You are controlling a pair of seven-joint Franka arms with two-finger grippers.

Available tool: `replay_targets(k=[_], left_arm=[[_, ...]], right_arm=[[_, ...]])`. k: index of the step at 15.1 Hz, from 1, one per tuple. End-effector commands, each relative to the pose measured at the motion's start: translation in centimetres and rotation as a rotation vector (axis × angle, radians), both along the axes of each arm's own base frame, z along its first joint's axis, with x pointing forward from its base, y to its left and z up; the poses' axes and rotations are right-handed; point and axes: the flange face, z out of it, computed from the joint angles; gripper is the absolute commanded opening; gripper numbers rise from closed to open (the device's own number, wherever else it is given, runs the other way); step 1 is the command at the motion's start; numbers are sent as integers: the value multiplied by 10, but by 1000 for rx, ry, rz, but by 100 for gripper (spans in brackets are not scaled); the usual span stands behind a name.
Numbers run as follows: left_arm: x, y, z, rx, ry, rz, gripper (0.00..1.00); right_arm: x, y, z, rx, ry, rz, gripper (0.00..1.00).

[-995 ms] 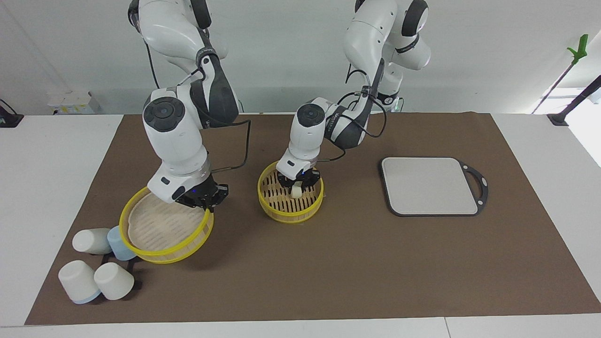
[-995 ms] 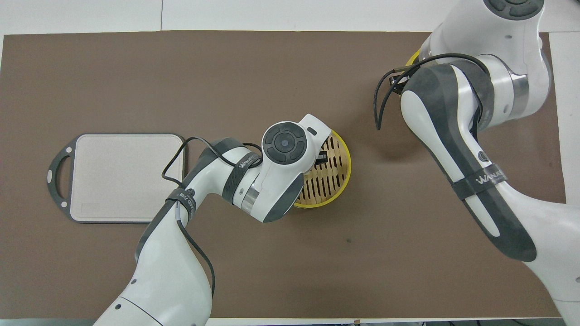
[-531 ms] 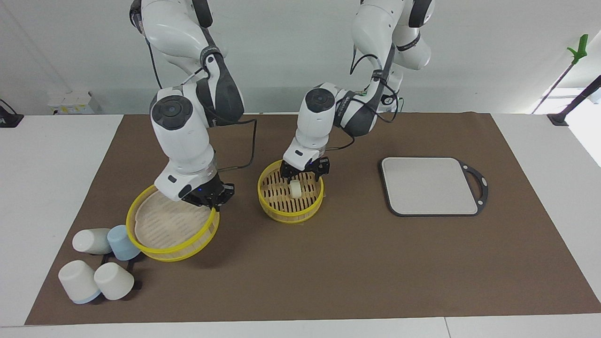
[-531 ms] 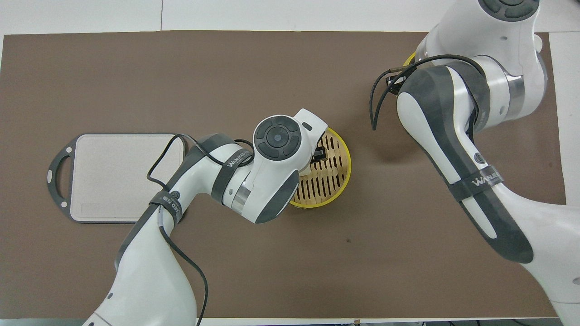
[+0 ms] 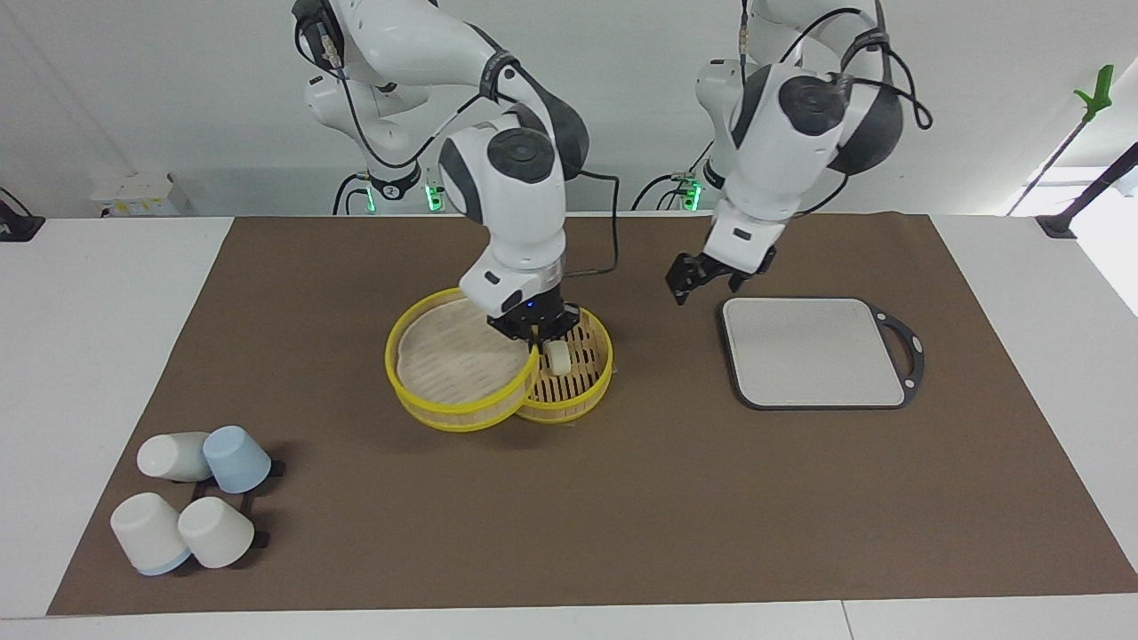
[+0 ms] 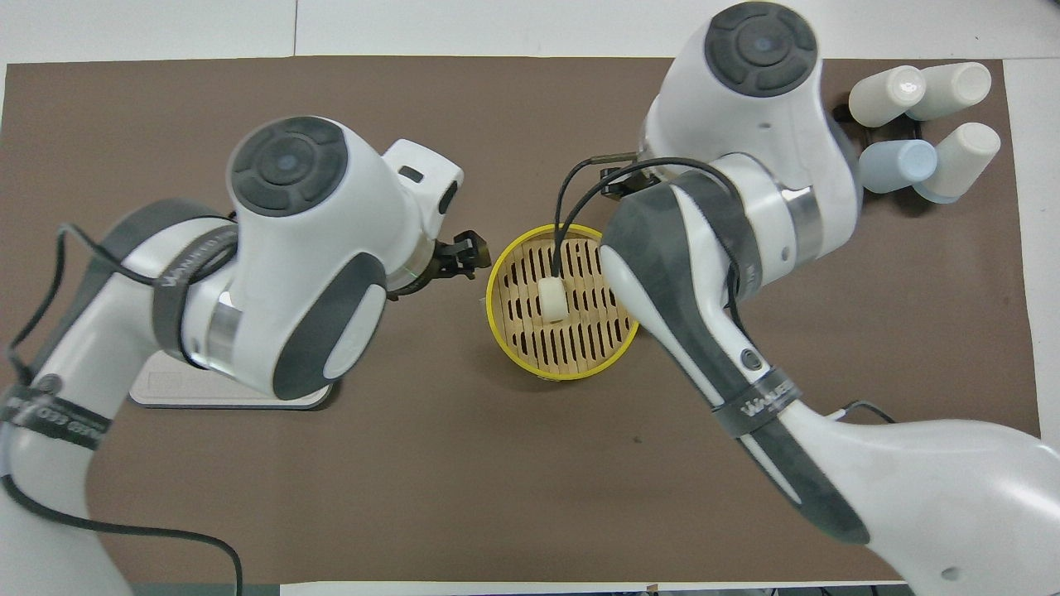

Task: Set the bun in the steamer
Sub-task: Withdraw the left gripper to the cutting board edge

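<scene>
Facing view is showing the small cream-white oblong bun (image 5: 559,357) now lying free on the slatted floor of the round yellow-rimmed bamboo steamer (image 5: 594,391); the left gripper (image 5: 705,278), a second ago closed on it there, is hanging open and empty over the brown mat beside the flat grey board (image 5: 813,351), while the right gripper (image 5: 533,328), shut on the matching yellow-rimmed lid (image 5: 449,364), is carrying it across to partly overlap the basket, so placing looks finished and covering is under way

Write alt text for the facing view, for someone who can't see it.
A small white bun lies in an open yellow-rimmed steamer at mid-table, while the right claw holds the matching lid tilted over the steamer's edge. The left claw hangs open and empty beside a grey board.
</scene>
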Motion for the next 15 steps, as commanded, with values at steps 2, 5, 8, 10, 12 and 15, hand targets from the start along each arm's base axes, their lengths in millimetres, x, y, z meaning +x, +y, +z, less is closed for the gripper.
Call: replay_targets(k=[2, 5, 8, 10, 12, 15], left_arm=[[-4, 96, 30, 0, 6, -53, 100], [-10, 144, 45, 46, -6, -150, 100], [-15, 161, 51, 48, -5, -191, 100], [-19, 162, 54, 55, -10, -216, 100], [-23, 165, 56, 52, -10, -238, 100], [-28, 165, 56, 55, -10, -260, 100]], right_arm=[[-30, 61, -19, 24, -19, -70, 0], [-32, 73, -26, 51, -34, -69, 0], [-40, 83, -37, 49, -30, -51, 0], [-42, 83, -48, 46, -24, -48, 0], [-45, 83, -52, 42, -20, -46, 0], [-50, 83, -59, 38, -15, -42, 0]])
